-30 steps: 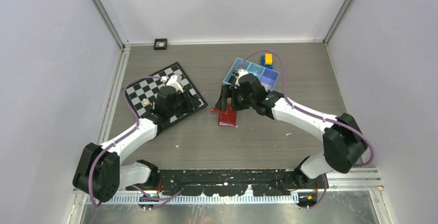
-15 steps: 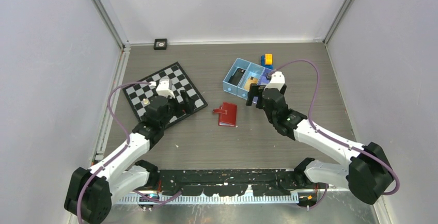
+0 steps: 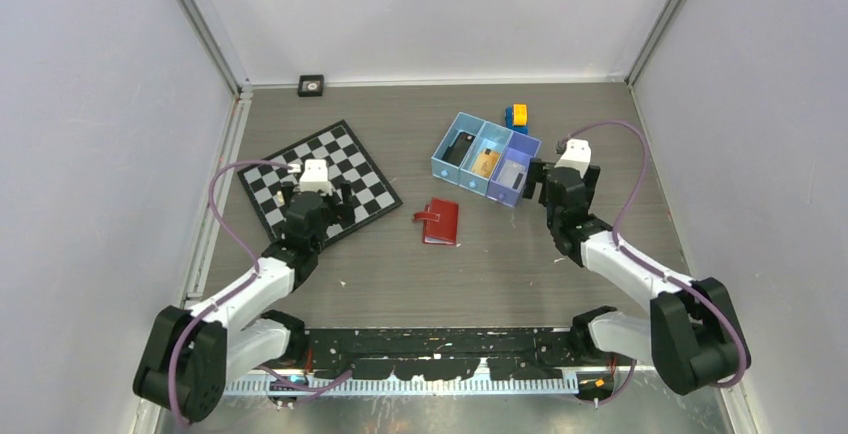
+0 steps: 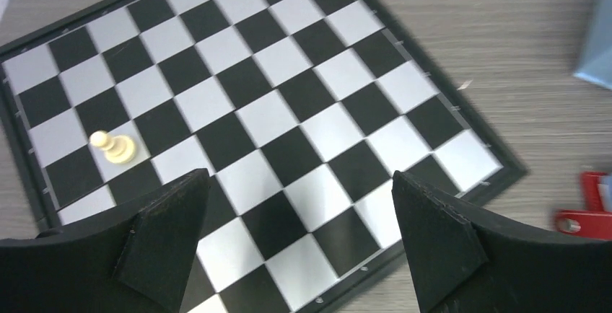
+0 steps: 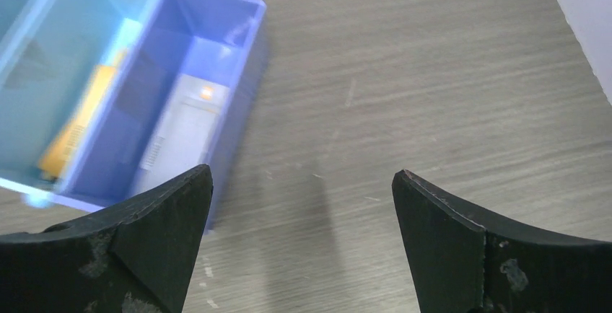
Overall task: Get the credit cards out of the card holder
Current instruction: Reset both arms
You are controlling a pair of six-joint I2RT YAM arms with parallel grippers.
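small red folding card holder (image 3: 440,222): lying flat, centre of the overhead frame. orange-gold plastic credit card (image 3: 487,162), greyish-silver plastic credit card (image 5: 180,134): inside blue three-compartment tray (image 3: 462,185) (separate compartments), upper right of centre. left gripper (image 4: 299,183), right gripper (image 5: 303,176): jaws spread wide, empty.

You can reach the card holder (image 3: 439,221) over bare table (image 3: 520,254) on every side. The tray (image 3: 450,179) stands just behind it, the chessboard (image 3: 350,159) to its left.

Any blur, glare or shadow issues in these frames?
Top view: sharp, evenly lit. Left wrist: board crisp, pale squares show sheen, holder at the edge soft. Right wrist: tray smeared, table grain clearer, faint shadow beside the tray.
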